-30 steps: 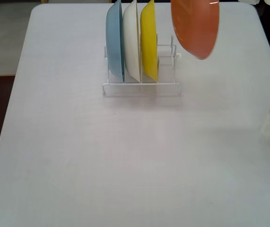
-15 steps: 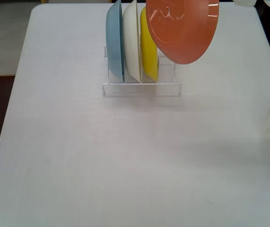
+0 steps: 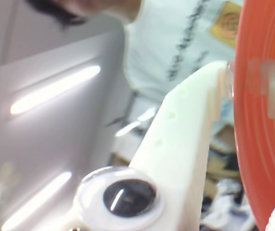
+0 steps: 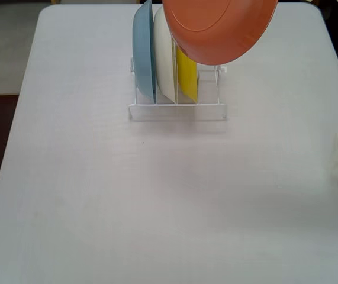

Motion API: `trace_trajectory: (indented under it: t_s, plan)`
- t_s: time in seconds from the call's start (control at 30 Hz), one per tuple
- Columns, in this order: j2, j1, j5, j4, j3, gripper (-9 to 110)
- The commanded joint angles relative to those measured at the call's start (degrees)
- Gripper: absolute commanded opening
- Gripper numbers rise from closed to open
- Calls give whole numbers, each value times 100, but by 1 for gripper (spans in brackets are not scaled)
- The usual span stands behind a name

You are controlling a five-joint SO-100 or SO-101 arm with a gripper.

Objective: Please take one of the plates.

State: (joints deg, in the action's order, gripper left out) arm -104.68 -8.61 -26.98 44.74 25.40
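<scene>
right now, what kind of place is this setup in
Probably an indoor lab or hobby workbench. A plain white table holds only a wire dish rack with coloured plates, and the wrist view shows ceiling strip lights and a person standing close by.

In the fixed view we see a dish rack [image 4: 177,110] on the table [image 4: 157,207], toward its far edge. Three plates stand upright in it, side by side: the left plate [image 4: 144,53], the middle plate [image 4: 165,65], the right plate [image 4: 186,77]. The raised plate [image 4: 219,26] overlaps their upper right.
</scene>
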Motion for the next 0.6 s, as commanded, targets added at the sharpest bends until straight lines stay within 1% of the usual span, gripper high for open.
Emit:
trace_trajectory:
  t_s: [0.0, 0.1, 0.2, 0.57]
  plan:
    - [-316, 176, 290, -316, -158, 0]
    - [-114, 114, 782, -466, -158, 0]
    - [123, 79, 1046, -606, -158, 0]
    - [1099, -18, 1705, -1011, -158, 0]
